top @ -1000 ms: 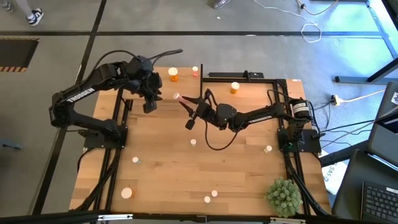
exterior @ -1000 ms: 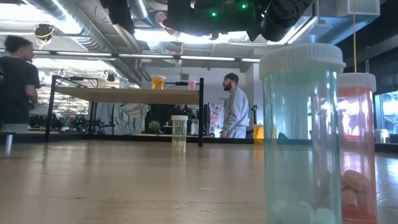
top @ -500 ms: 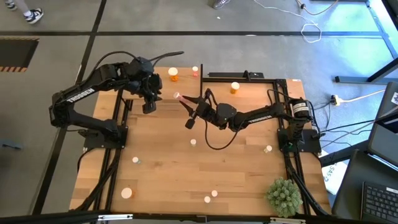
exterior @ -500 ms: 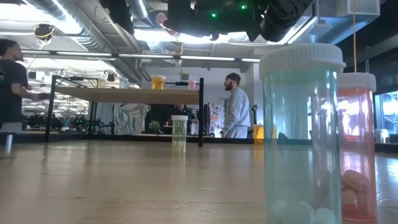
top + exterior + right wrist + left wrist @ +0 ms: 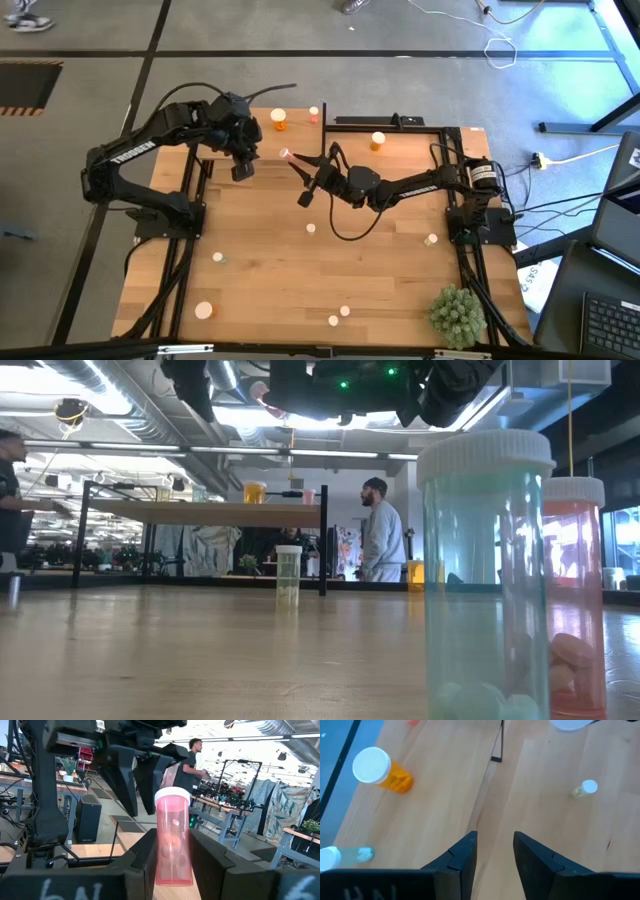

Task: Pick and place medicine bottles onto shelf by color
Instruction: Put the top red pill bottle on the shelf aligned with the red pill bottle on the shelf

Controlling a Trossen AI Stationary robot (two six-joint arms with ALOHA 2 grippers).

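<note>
The right gripper (image 5: 166, 851) has its fingers (image 5: 145, 851) closed on a pink bottle (image 5: 172, 837) with a white cap, clamped at its lower half and carried clear above the counter (image 5: 380, 270). In the high view the same bottle (image 5: 285, 155) shows at the tip of the right gripper (image 5: 296, 164), near the shelf's (image 5: 415, 150) black-framed edge. The left gripper (image 5: 492, 851) hangs above the counter's far left part, its fingers (image 5: 465, 855) parted with nothing between them; near it an orange bottle (image 5: 382, 770) stands on the shelf. 1 more orange bottle (image 5: 378, 141) stands on the counter. Other small bottles lie scattered over the counter, among them a pale green bottle (image 5: 288, 576) standing upright mid-counter in the low view and a large teal bottle (image 5: 486, 575) close to that camera, with a red bottle (image 5: 573, 595) just behind it. A spiky green plant ball (image 5: 456, 314) sits at the counter's near right corner.
</note>
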